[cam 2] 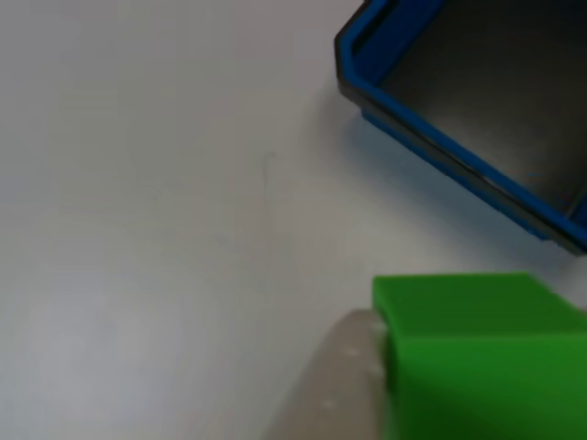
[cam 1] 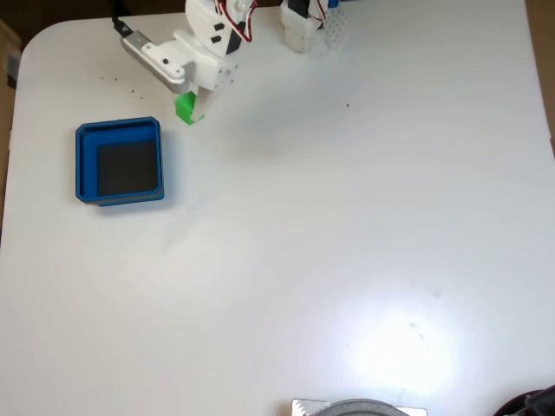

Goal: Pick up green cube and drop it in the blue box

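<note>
Hand: the white hand (cam 1: 198, 97) reaches down from the arm at the top of the fixed view and is clenched on the green cube (cam 1: 187, 108), which shows just below its tip. In the other view one pale finger (cam 2: 335, 385) presses flat against the cube's left face.

Green cube: up and to the right of the blue box (cam 1: 119, 161) in the fixed view, near it but apart from it, past the box's upper right corner. Whether it is lifted or resting on the worktop (cam 1: 347, 243) cannot be told for sure. In the other view the cube (cam 2: 477, 357) sits at the lower right, with the box (cam 2: 431, 137) beyond it at the upper right.

Blue box: square and shallow, with a dark floor and nothing in it.

Cube's heading: a cube has no real long axis, since its sides look alike. In the other view its top face lies level and its edges run square to the finger. The box's near wall runs slantwise to those edges.

Risk, early release: the cube is not yet above the box; judged from here, letting go now would land it on the worktop outside the wall.

Risk, rim strike: if carried low, the cube could hit the raised near wall and push the light box aside.

Risk, slipping: little of the grip is visible, so the cube may twist loose while travelling.
</note>
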Robot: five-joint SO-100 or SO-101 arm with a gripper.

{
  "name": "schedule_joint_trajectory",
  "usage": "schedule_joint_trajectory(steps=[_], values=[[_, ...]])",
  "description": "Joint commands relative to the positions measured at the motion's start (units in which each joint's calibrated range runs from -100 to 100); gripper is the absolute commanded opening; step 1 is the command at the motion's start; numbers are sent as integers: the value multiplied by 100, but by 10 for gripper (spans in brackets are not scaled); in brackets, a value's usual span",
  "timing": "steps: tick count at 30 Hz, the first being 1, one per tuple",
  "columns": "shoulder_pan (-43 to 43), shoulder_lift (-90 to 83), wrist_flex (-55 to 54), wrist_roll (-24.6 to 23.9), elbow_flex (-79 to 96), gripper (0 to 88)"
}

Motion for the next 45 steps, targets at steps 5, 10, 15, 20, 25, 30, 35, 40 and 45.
schedule_joint_trajectory(steps=[5, 10, 15, 20, 25, 30, 35, 40, 45], values=[[708, -185, 6, 20, -219, 41], [678, 91, -92, 29, -309, 41], [670, 392, -1037, 29, -309, 41], [670, 1278, -2570, 34, -309, 41], [701, 1964, -3867, 34, -309, 41], [716, 2441, -4307, 34, -309, 41], [724, 2675, -4315, 34, -309, 41], [808, 2658, -4315, 34, -300, 41], [907, 2616, -4315, 24, -291, 41]])
